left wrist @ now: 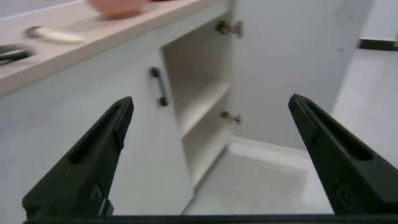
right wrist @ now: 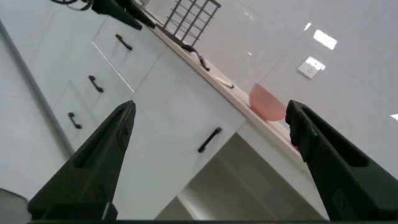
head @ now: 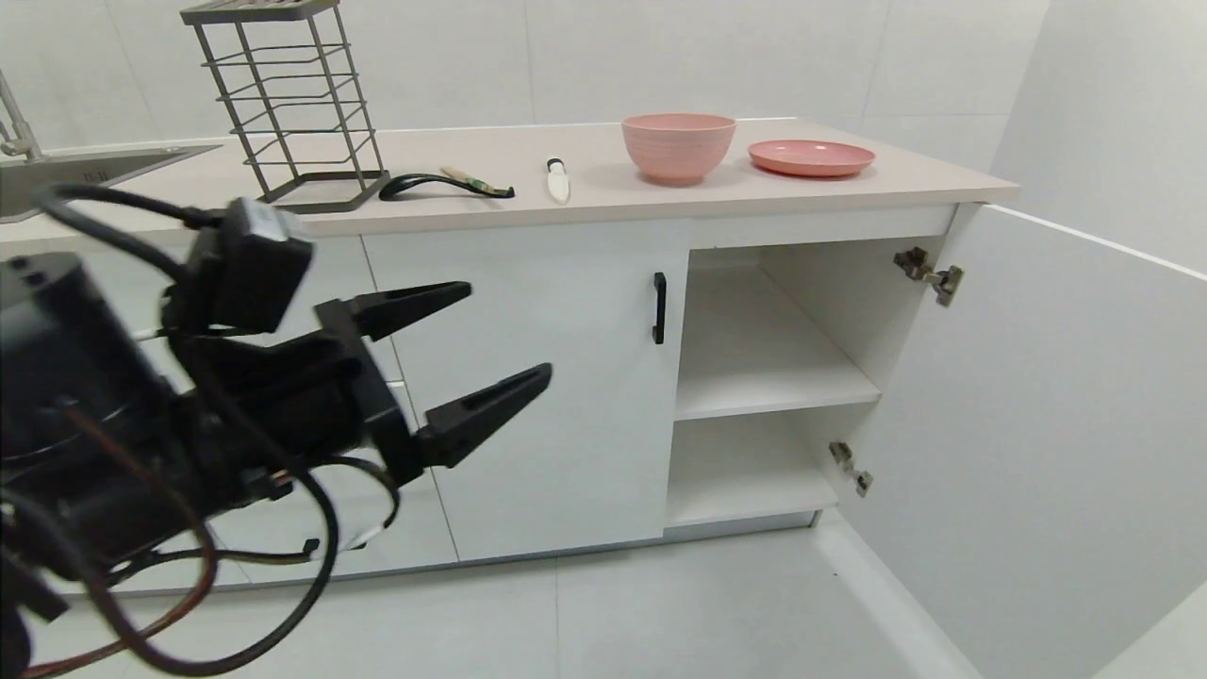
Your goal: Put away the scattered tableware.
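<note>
**Tableware spread along the counter, both grippers wide apart**

At the far left of the counter (head: 603,203) a sink (head: 90,172) is set into the top. Next to it stands a tall wire rack (head: 288,104). Just beside the rack's base lies a black-handled utensil (head: 429,182), with a wooden-handled piece (head: 469,177) lying against it. A little further right is a small white utensil (head: 558,179), possibly a sheathed knife, though the view is too coarse to be sure. Then comes the pink bowl (head: 679,146), upright, and near it the pink plate (head: 811,157), flat on the top; the two are apart.

Below the counter, the left gripper (head: 509,328) hangs in front of the drawers (right wrist: 81,62), its jaws spread and holding nothing. The arm behind it hides much of that lower left stretch. To the right is a closed door (head: 537,377) with a black handle (head: 659,307). After that the cupboard (head: 830,311) stands open under the bowl and plate, with one shelf (head: 773,382) across its middle. Its open door (head: 1066,424) is swung out wide on the right.

The right gripper (right wrist: 210,109) is held low, looking up at the cabinet front, its jaws likewise spread with nothing between them.
</note>
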